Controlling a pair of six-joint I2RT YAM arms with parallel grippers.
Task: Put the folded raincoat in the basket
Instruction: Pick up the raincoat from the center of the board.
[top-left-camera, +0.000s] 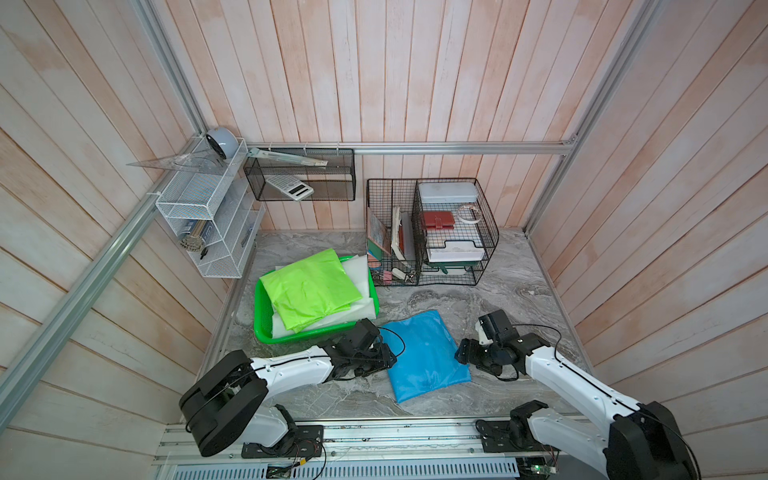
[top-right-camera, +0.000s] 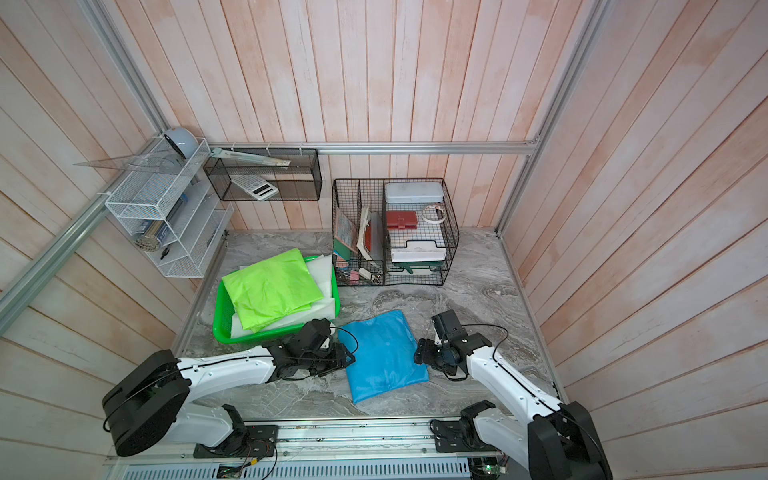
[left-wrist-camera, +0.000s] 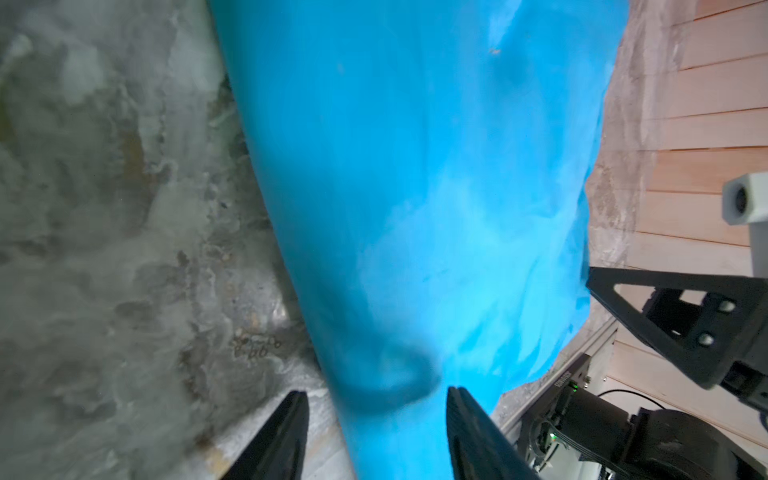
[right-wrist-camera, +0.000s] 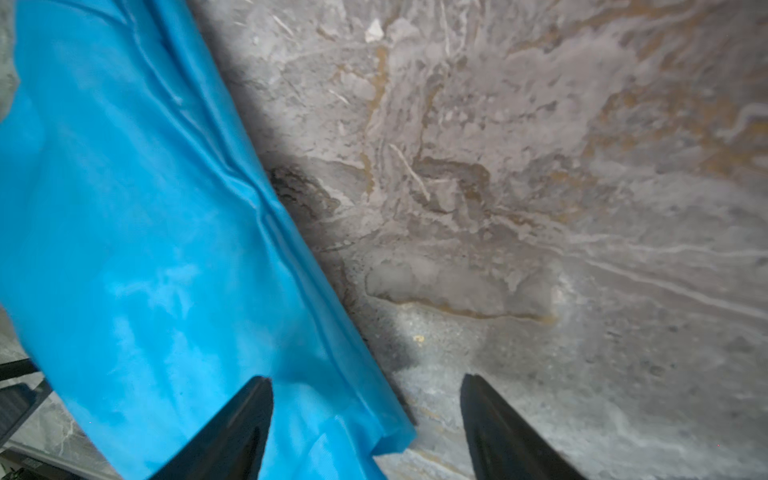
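Against the left wall, a white wire shelf rack (top-left-camera: 203, 232) hangs over the table's left edge. Just below it, the bright green basket (top-left-camera: 261, 307) sits on the grey marble tabletop (top-left-camera: 523, 291), close to the left rail. The basket is already heaped. A lime-green folded plastic sheet (top-left-camera: 309, 286) lies on white folded sheets (top-left-camera: 361, 276) that spill over its far rim. The basket's near right corner is just beside the left arm's wrist, so room there is tight.

The left arm reaches low from the front rail, its forearm nearly level and pointing right. The left gripper (top-left-camera: 392, 360) meets the left edge of the blue folded raincoat (top-left-camera: 424, 353). Seen from its wrist camera, the left gripper's (left-wrist-camera: 376, 390) fingers stand apart (one over marble, one over blue) and pinch nothing.

The raincoat lies flat on the marble outside the basket, just to its right, between the two grippers.

The right gripper (top-left-camera: 459, 352) sits at the raincoat's right edge, with the arm angled in from the front right corner. Its fingers are also spread wide (right-wrist-camera: 365, 376), and the raincoat's edge lies between them unclamped.

At the back stands a black wire desk organiser (top-left-camera: 432, 232) full of books and boxes, with a bare strip of marble between it and the raincoat. Open marble runs from the right arm to the right wall.
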